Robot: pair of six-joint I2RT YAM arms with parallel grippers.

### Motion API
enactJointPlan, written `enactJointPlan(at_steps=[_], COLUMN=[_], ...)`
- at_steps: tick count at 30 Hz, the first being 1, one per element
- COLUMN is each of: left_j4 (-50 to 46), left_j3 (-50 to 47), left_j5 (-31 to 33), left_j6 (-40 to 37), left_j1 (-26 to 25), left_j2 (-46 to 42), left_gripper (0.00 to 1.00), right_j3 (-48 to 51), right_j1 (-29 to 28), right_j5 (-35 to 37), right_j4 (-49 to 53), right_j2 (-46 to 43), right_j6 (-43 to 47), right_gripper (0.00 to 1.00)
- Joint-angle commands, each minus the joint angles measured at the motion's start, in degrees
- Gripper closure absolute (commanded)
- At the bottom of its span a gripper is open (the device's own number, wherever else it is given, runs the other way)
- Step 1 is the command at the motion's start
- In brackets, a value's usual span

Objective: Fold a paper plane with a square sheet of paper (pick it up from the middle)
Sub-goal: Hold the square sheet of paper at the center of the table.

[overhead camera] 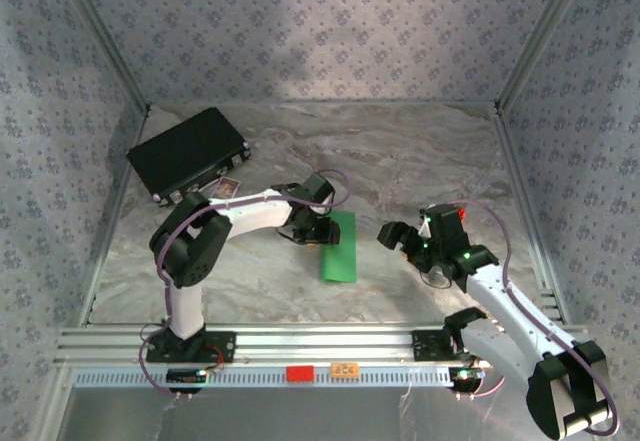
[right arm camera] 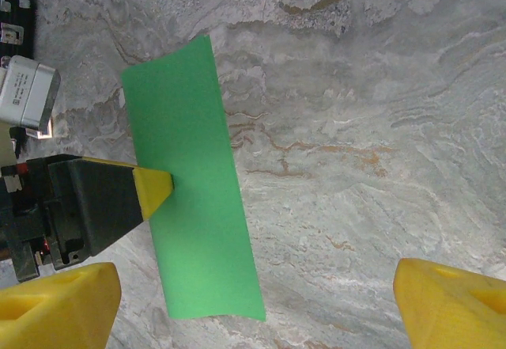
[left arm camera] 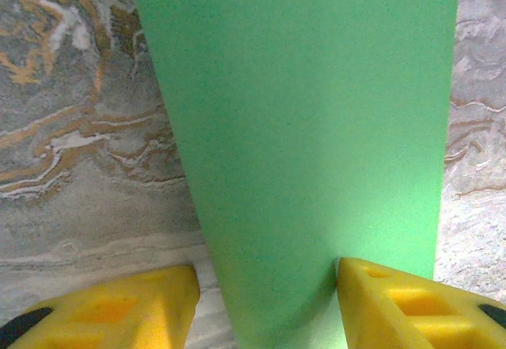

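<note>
We see the square sheet of paper (overhead camera: 340,249) lying as a narrow folded strip on the bench (overhead camera: 420,151). The left pincer (left arm camera: 269,286) straddles it half spread, one finger touching, probably to flatten the crease. The right pincer (overhead camera: 393,233) hovers wide spread, apart.

sheet of paper (overhead camera: 339,248) lay on the table (overhead camera: 420,151), one edge between the left claw's (overhead camera: 312,233) fingers (left arm camera: 395,305); right claw (overhead camera: 392,235) stood apart, right of it; case (overhead camera: 188,151) sat behind-left of the left claw

No legible text or labels.
</note>
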State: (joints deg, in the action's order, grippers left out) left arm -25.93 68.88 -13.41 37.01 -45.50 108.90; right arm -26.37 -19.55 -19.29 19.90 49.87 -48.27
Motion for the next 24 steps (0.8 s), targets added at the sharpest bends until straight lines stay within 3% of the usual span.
enactJointPlan(at_steps=[1,16,24], left_j4=[-1.5,-2.4,-1.7], left_j3=[-0.4,1.1,0.3], left_j5=[5.6,6.5,6.5], left_j6=[-1.9,-1.2,-1.4], left_j1=[0.0,-0.1,0.0], left_j2=[4.2,5.6,5.6], left_gripper=[0.48,0.47,0.48], right_j3=[0.4,0.6,0.6], right_j1=[-0.4,-0.5,-1.0], right_j5=[0.3,-0.3,-2.2], right_j4=[0.5,-0.1,-2.4], right_j2=[-0.8,-0.6,0.5], right_j6=[-0.3,-0.1,1.1], right_gripper=[0.09,0.09,0.22])
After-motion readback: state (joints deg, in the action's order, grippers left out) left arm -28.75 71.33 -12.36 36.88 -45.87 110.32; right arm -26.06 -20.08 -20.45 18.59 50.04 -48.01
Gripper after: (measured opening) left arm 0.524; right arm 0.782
